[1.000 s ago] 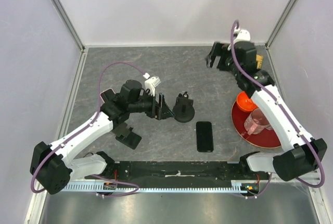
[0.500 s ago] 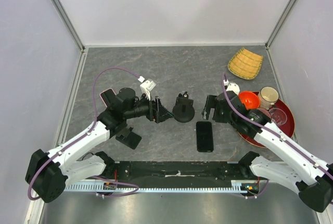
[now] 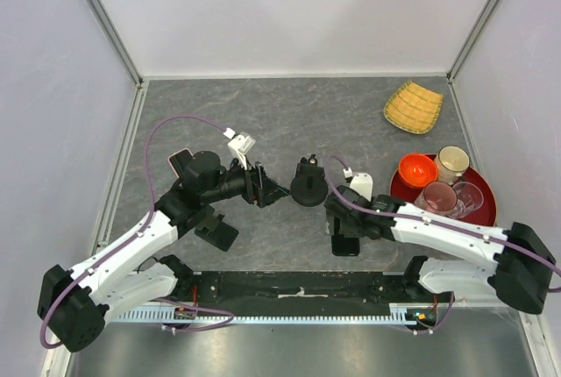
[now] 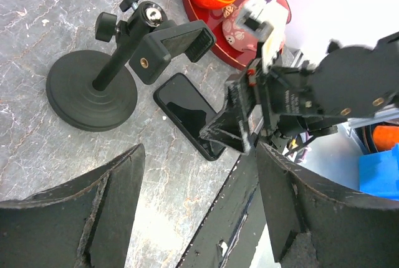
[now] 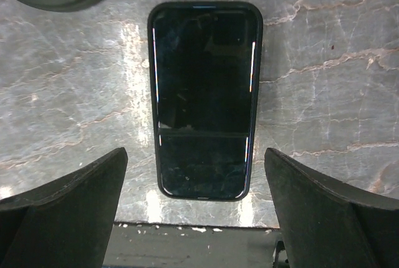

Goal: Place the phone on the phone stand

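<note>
The black phone (image 5: 204, 100) lies flat, screen up, on the grey table near its front edge. It also shows in the top view (image 3: 345, 245) and the left wrist view (image 4: 187, 113). The black phone stand (image 3: 308, 186) stands upright just behind it, with a round base (image 4: 92, 90) and an empty clamp (image 4: 171, 47). My right gripper (image 5: 199, 215) is open and hovers low over the phone, one finger on each side, not touching it. My left gripper (image 4: 199, 218) is open and empty, left of the stand (image 3: 267, 188).
A red tray (image 3: 394, 191) with an orange bowl (image 3: 417, 169) and cups sits at the right. A yellow woven dish (image 3: 414, 107) lies at the back right. A black block (image 3: 216, 229) lies under the left arm. The black front rail (image 3: 298, 288) runs just below the phone.
My right arm has swung from the back right corner down and left to hover over the phone. My left gripper has stayed almost still to the left of the stand.
</note>
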Available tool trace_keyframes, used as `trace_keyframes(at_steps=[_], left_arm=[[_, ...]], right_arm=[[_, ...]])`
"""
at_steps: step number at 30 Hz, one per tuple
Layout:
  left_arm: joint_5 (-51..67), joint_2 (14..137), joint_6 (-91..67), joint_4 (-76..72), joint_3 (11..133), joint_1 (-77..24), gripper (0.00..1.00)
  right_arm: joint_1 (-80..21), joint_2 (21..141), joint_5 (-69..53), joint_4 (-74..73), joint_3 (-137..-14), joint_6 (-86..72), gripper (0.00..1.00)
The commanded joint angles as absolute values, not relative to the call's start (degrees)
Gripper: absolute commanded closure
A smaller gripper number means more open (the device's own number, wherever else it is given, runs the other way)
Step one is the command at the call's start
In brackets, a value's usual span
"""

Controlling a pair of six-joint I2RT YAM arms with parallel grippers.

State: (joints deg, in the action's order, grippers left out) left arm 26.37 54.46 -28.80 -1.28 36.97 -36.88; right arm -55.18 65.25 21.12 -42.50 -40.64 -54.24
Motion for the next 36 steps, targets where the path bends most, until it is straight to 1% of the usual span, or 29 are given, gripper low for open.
trace_keyframes(at_steps=[1,6,14,19,28,30,31,33,34,36], left_arm=[[24.61,52.3,-27.42,-0.79,37.35,-37.18,0.22],[24.78,51.95,-26.72,2.1,38.32,-37.18,0.22],[21.89,45.71,-25.75,5.45,36.91,-37.18,0.22],[20.22,44.38,-25.4,6.85,36.65,-37.18,0.21],[20.57,46.23,-24.35,8.17,37.71,-37.18,0.21],[20.48,46.58,-24.26,7.56,38.05,-37.09,0.21],[20.57,47.1,-24.26,7.38,38.06,-37.18,0.21],[20.83,47.46,-24.43,7.03,38.41,-37.18,0.21],[20.74,47.63,-24.61,6.86,38.41,-37.18,0.21],[20.83,47.9,-25.13,6.33,38.41,-37.18,0.21]], right_arm=[[-58.09,70.39,26.01,-41.49,-40.08,-61.69,0.02],[-59.94,76.54,27.6,-40.96,-40.52,-65.12,0.02],[-60.64,78.75,27.86,-38.5,-38.68,-67.06,0.02],[-60.56,80.33,26.63,-37.97,-37.97,-67.32,0.02],[-60.56,78.84,28.39,-37.97,-34.37,-71.1,0.16],[-60.47,78.4,29.62,-39.28,-34.54,-71.54,0.23],[-60.29,78.31,30.05,-39.64,-34.63,-71.63,0.31],[-60.03,77.52,30.85,-40.6,-34.8,-72.33,0.4],[-59.94,76.3,31.02,-40.87,-34.72,-72.68,0.53],[-59.77,74.1,32.6,-40.96,-34.1,-73.91,0.66]])
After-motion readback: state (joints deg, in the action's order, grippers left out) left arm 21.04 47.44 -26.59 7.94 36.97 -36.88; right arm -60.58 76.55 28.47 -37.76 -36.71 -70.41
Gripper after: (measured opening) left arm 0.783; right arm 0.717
